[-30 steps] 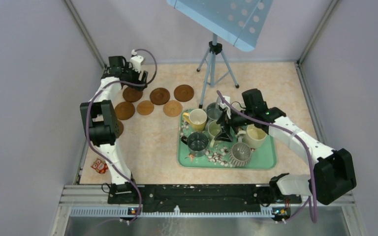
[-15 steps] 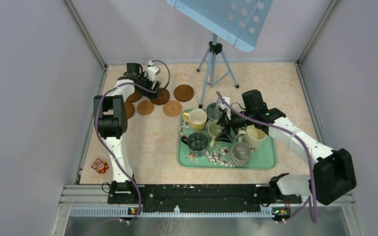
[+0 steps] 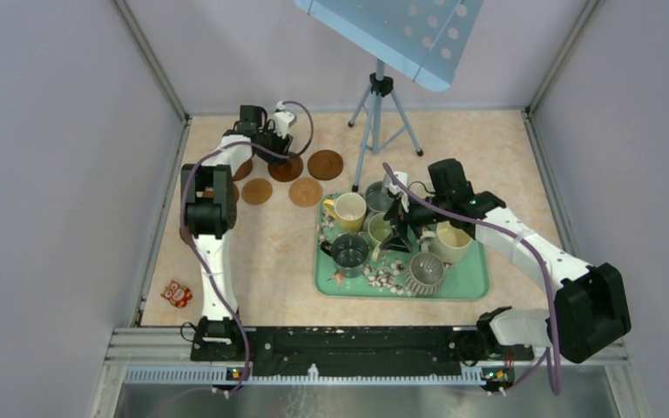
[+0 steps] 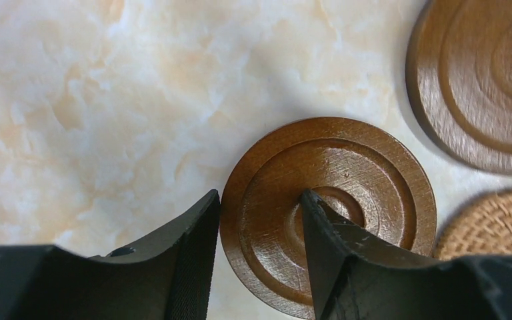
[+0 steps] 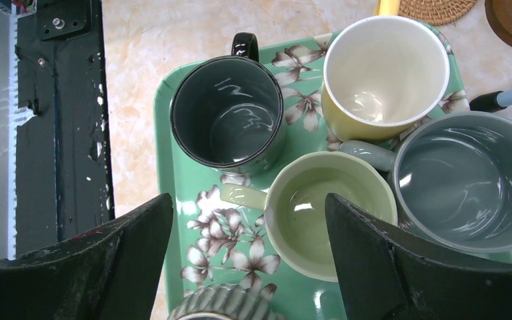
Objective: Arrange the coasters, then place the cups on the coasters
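My left gripper (image 3: pixel 282 155) is down on a brown ringed coaster (image 4: pixel 353 180) lying flat on the table. One fingertip (image 4: pixel 203 220) sits against its outer rim and the other on its inner ring, with the jaws closed in on that strip. Another brown coaster (image 4: pixel 487 80) and a woven one (image 4: pixel 490 227) lie beside it. More coasters (image 3: pixel 325 164) (image 3: pixel 306 192) (image 3: pixel 257 191) are spread nearby. My right gripper (image 5: pixel 248 200) hangs open over the pale green cup (image 5: pixel 327 213) on the tray, holding nothing. The dark cup (image 5: pixel 227 110), yellow cup (image 5: pixel 383 67) and grey cup (image 5: pixel 470 180) stand around it.
The green floral tray (image 3: pixel 401 294) also holds a cream cup (image 3: pixel 453 242) and a ribbed grey cup (image 3: pixel 424 272). A tripod (image 3: pixel 381 113) with a blue panel (image 3: pixel 392 30) stands at the back. A small red object (image 3: pixel 174 294) lies near the left wall.
My left arm has swung right from the far-left coasters onto this coaster, and its jaws have narrowed around the rim. The right arm has not moved.
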`<state>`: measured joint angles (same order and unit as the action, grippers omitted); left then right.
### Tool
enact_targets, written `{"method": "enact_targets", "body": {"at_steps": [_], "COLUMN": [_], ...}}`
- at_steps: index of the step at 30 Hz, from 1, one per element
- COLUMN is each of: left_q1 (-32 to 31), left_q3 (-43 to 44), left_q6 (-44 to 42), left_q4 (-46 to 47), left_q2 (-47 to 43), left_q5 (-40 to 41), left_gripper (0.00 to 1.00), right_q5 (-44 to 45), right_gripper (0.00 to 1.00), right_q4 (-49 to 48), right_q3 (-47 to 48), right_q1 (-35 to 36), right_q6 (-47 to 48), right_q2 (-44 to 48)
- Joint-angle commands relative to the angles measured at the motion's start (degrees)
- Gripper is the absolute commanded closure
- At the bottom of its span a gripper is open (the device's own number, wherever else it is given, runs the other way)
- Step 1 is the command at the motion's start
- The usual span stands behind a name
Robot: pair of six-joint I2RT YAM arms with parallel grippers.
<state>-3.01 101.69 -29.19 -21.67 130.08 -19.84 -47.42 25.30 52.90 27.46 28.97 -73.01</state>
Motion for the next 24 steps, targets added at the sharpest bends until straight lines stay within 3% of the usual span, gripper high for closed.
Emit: {"method": "enact_targets", "body": {"at_steps": [1,15,24], "left_q1": [-0.14,-0.34,-0.51], "left_q3": [4.92,14.98,17.00], "left_q6": [1.87,3.35,3.78], "left_q4": [-0.21,0.16,0.23], "left_q2": [4.38,10.80,11.73], "left_q5": [1.57,3.25,2.84], "left_gripper": [0.47,0.45,0.43], "right_q5": [-0.41,-0.31,-0.17], "right_gripper": [0.17,0.17,0.17], "right_q4": [-1.56,-1.49,-1.41], "right_q3": [-0.07,-0.05,-0.08], "right_q1": [0.05,0.05,0.05], "right_q6": [1.48,1.62,1.67], "right_q2": [0.35,0.06,0.06]}}
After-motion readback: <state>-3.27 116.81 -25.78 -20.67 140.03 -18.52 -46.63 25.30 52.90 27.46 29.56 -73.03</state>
